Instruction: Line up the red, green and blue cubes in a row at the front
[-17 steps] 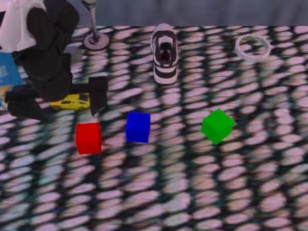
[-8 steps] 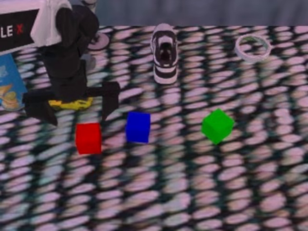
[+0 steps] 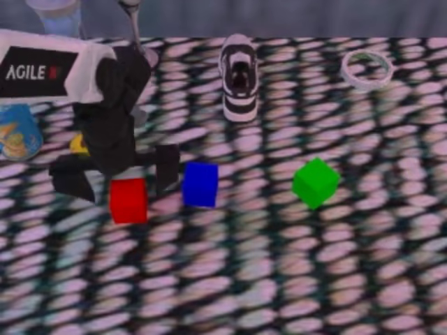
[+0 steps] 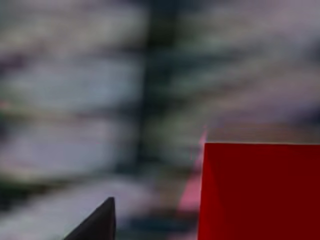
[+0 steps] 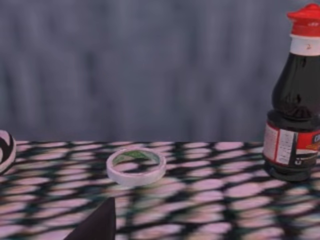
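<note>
The red cube (image 3: 128, 200) sits on the patterned worktop (image 3: 279, 279) toward the left, its faces nearly square to the top view's edges; being a cube, it has no long axis. The blue cube (image 3: 200, 184) stands just to its right and slightly farther back, also squared up, with a narrow gap between the two. The green cube (image 3: 316, 182) lies well apart to the right, turned so that one corner points toward the front. The left end effector (image 3: 119, 176) hangs over the back edge of the red cube with its fingers spread wide and grasping nothing: one dark finger (image 3: 166, 167) comes down in the gap between the red and blue cubes, the other (image 3: 71, 179) on the red cube's left. Whether either finger touches the cube cannot be told. In the left wrist view the red cube (image 4: 260, 192) fills one lower corner, with a dark fingertip (image 4: 95, 225) apart from it. The right arm is out of the top view; its wrist camera faces a tape ring (image 5: 136, 166) and a dark sauce bottle (image 5: 296, 100), and its end effector's state cannot be told. A striped shoe (image 3: 239, 75) and a yellow toy car (image 3: 78, 144), mostly hidden under the arm, lie behind the cubes.
</note>
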`<control>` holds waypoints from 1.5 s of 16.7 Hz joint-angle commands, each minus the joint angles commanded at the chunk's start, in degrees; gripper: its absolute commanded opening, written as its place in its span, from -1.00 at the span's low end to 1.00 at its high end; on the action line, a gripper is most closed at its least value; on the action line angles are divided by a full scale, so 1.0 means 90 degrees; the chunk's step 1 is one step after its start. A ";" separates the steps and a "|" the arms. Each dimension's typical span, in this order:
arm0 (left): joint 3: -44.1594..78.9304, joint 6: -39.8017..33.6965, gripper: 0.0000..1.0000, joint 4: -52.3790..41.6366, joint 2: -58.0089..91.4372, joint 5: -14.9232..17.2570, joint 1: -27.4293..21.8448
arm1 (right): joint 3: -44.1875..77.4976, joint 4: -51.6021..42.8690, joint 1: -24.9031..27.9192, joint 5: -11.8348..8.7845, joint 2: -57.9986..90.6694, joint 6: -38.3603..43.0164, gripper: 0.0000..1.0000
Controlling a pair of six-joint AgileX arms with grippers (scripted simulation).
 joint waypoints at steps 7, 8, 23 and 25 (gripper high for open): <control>-0.0313 0.0000 1.00 0.0527 0.0295 0.0003 -0.0003 | 0.0000 0.0000 0.0000 0.0000 0.0000 0.0000 1.00; -0.0313 0.0000 0.85 0.0527 0.0295 0.0003 -0.0003 | 0.0000 0.0000 0.0000 0.0000 0.0000 0.0000 1.00; -0.0313 0.0000 -1.00 0.0527 0.0295 0.0003 -0.0003 | 0.0000 0.0000 0.0000 0.0000 0.0000 0.0000 1.00; -0.0313 0.0000 -1.00 0.0527 0.0295 0.0003 -0.0003 | 0.0000 0.0000 0.0000 0.0000 0.0000 0.0000 1.00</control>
